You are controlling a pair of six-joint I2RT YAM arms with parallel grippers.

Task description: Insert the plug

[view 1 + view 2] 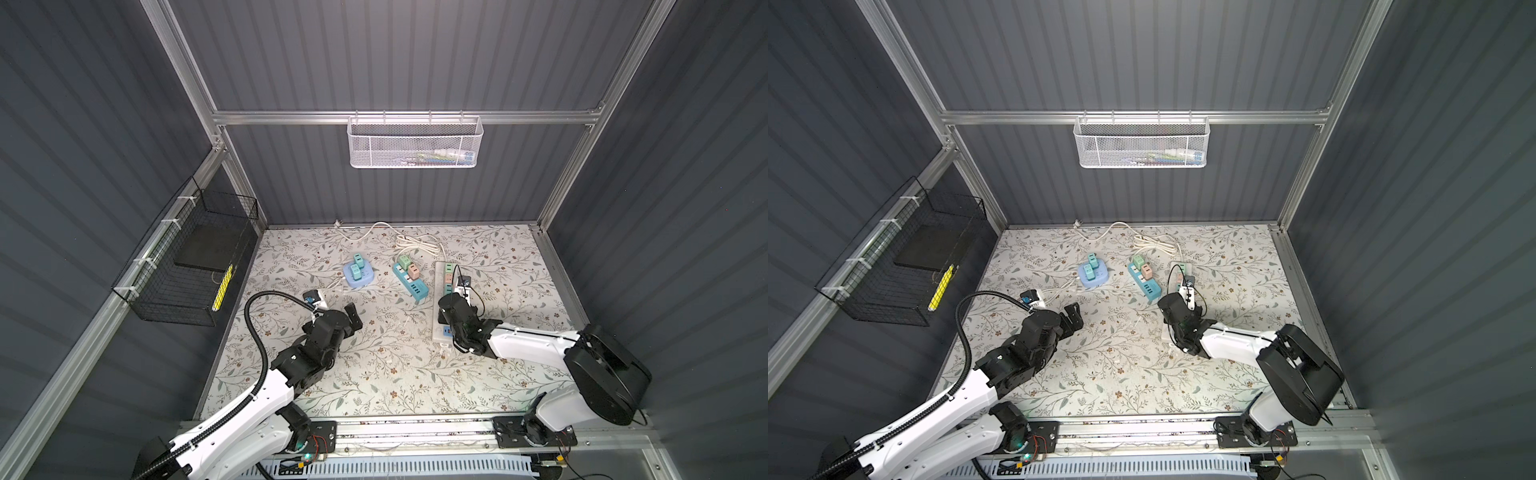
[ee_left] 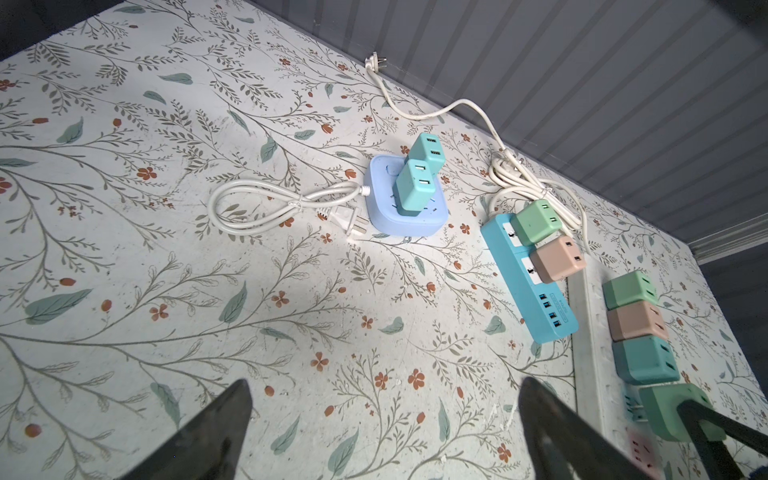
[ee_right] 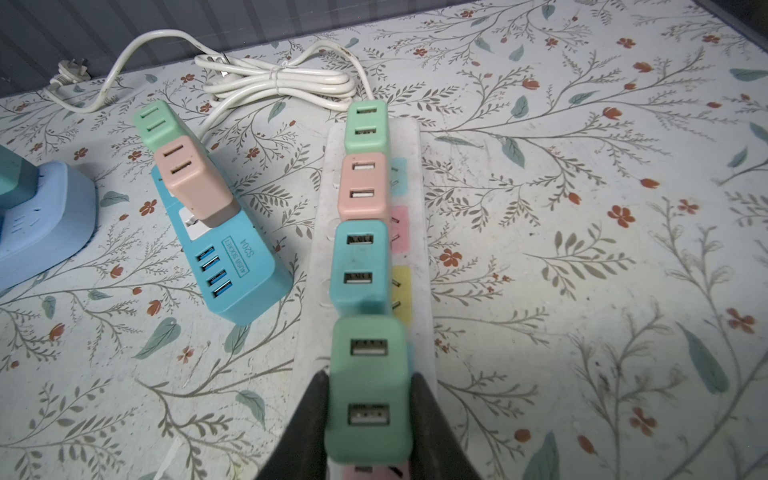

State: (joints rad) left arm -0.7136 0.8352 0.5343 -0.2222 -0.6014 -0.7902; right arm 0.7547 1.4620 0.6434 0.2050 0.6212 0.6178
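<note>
The right gripper (image 3: 370, 399) is clamped on the green plug (image 3: 368, 361), with a black finger pressed against each of its sides, at the bottom centre of the right wrist view. The plug stands over the white strip (image 3: 324, 232), next in line below a teal plug (image 3: 360, 262), a pink plug (image 3: 362, 185) and another green one (image 3: 365, 124) that sit on the strip further up the frame. Its body hides the prongs, so I cannot tell whether they are in a socket. In both top views the white strip lies right of the middle of the mat (image 1: 395, 374), with the right arm's head over it.

The left gripper (image 2: 384, 390) hangs over bare mat with its jaws wide apart and nothing between them. In its wrist view the held plug shows at the lower right corner, well apart from it. Left of the white strip lie a blue strip (image 3: 237, 274) and a lavender hub (image 2: 399, 208), each carrying two plugs.
</note>
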